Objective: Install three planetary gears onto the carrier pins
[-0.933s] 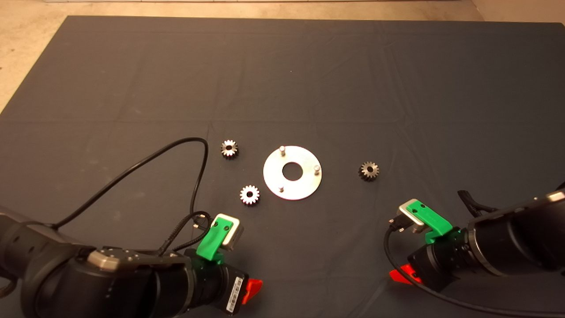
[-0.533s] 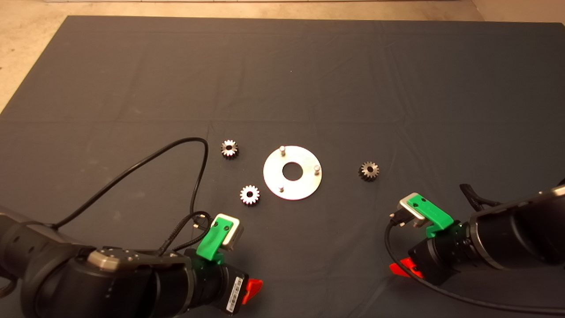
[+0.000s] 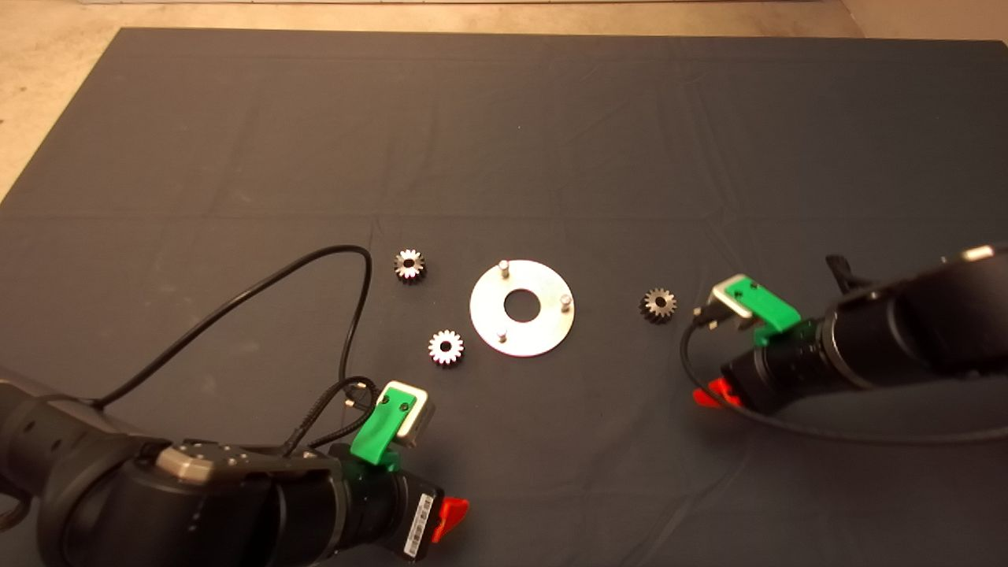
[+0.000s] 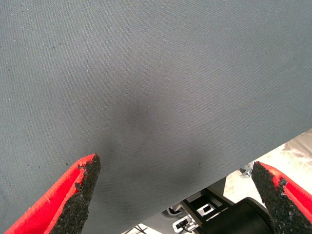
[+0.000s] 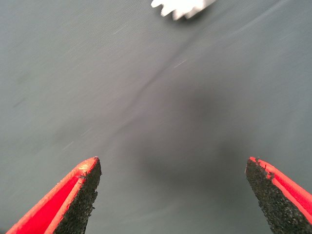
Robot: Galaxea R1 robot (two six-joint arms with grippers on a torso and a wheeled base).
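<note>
At the mat's right side, the right gripper hangs low with its fingers spread wide and nothing between them; in the right wrist view the two pads frame bare mat, and the toothed edge of a gear shows just beyond them. That is the right gear, lying flat and alone, near the gripper but apart from it. Judging from the wide spread and the low pose, this arm is lining up to close around that gear; no grasp has been made.

Past the gear sits the disc, flat on the mat with its centre hole open. Its three pins stand upright and all are bare, so no gear is installed. They are spaced evenly round the disc, presumably so the gears sit clear of one another once mounted.

Left of the disc lie the other two gears, one near its far-left side and one near its near-left side, both flat, bore up, well placed for a pinch from above.

At the lower left the left gripper waits, also spread wide and empty; its wrist view shows mat, the table's edge and black equipment beyond it between the fingers.
</note>
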